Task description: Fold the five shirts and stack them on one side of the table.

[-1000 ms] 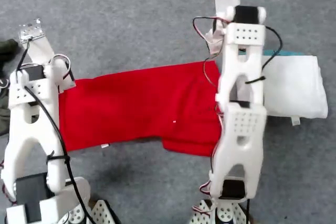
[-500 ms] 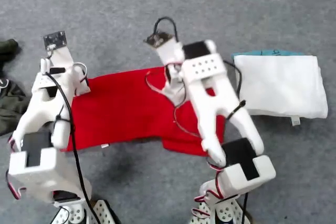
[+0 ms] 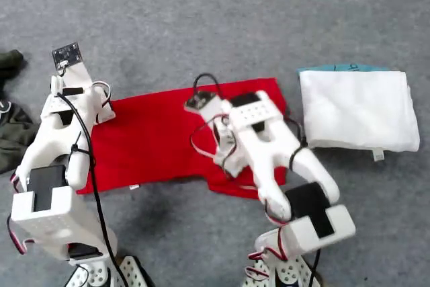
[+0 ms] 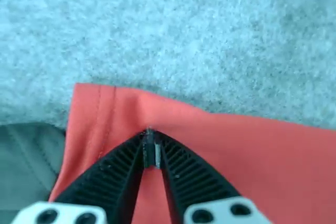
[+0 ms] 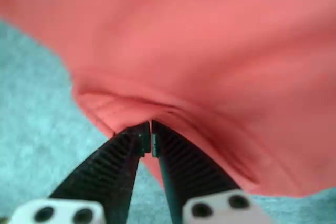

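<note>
A red shirt (image 3: 154, 139) lies spread across the middle of the grey table (image 3: 201, 31). My left gripper (image 3: 102, 109) sits at the shirt's far left corner, shut and pressing on the cloth (image 4: 149, 148). My right gripper (image 3: 227, 159) is over the shirt's right half, shut and empty. A folded white shirt (image 3: 356, 109) lies at the right on a teal one (image 3: 342, 68).
Dark green clothes (image 3: 10, 126) lie bunched at the left edge, close to my left arm; a bit of them (image 4: 26, 161) shows beside the red hem. Bare grey table stretches along the far side and the front right.
My right arm swung from the shirt's right edge leftward and toward the front. My left arm shifted slightly right and came down to press on the corner.
</note>
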